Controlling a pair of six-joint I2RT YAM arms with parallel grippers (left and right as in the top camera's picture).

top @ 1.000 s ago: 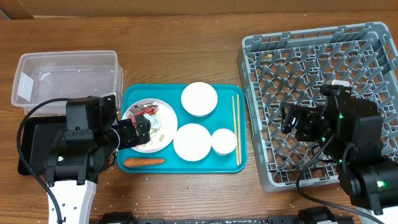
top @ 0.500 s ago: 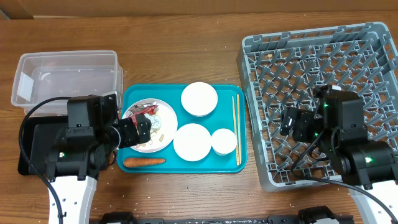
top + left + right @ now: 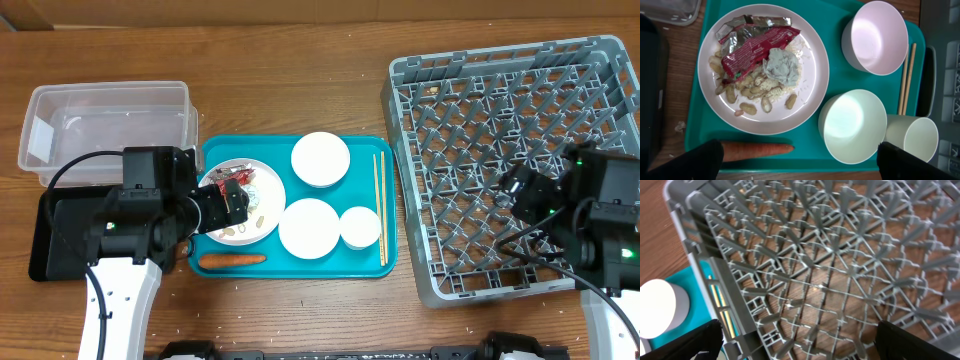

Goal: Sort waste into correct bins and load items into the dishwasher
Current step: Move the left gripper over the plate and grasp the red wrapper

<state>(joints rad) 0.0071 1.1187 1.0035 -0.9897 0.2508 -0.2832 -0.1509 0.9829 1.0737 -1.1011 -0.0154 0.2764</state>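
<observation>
Left gripper (image 3: 227,206) hung open, empty, over round white plate (image 3: 814,80); right gripper (image 3: 518,190) open, empty, above square grey plastic dish rack (image 3: 702,255).

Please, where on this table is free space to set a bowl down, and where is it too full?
Bare wood lies behind the teal tray, between the clear tub and the grey rack. The rack's left and far cells hold no dishes. The tray is crowded: plate, two bowls, cup, chopsticks and carrot leave only thin strips.

Overhead straight down on table (image 3: 300,80), wrist views close, sharing teal tray (image 3: 837,75)
</observation>
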